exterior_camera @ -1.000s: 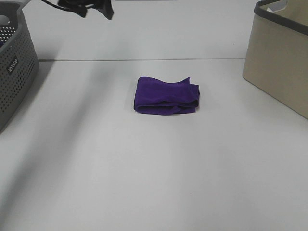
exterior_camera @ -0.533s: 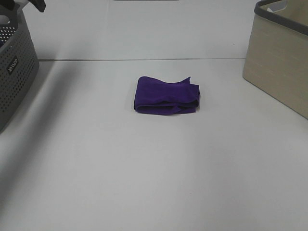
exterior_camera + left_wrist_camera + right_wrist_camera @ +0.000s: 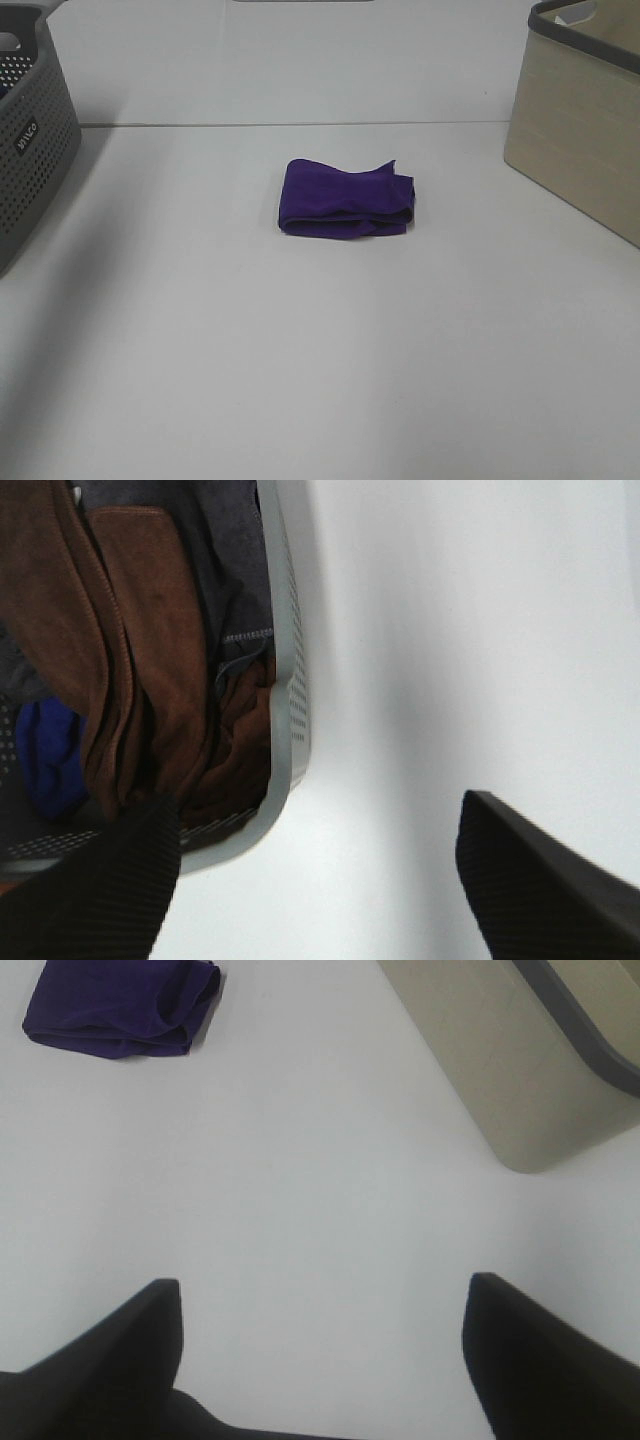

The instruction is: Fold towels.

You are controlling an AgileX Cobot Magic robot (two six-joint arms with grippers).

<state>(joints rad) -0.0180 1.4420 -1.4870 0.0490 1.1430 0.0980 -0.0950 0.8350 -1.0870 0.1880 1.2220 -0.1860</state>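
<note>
We see the near half of the white table [image 3: 300, 380] bare, and past it, about the middle of the tabletop, the purple towel [image 3: 346, 199] lies folded into a thick bundle, one corner sticking up at its far right. Our right gripper [image 3: 320, 1360] hangs released over bare table, well apart from the towel, jaws spread wide and holding nothing. Toward the far right corner stands a beige bin [image 3: 585, 120] with a grey rim. At the far left edge, our left gripper [image 3: 320, 880] hovers open above the rim of a grey perforated basket [image 3: 30, 130], which holds brown cloth [image 3: 140, 650] and something blue.
</note>
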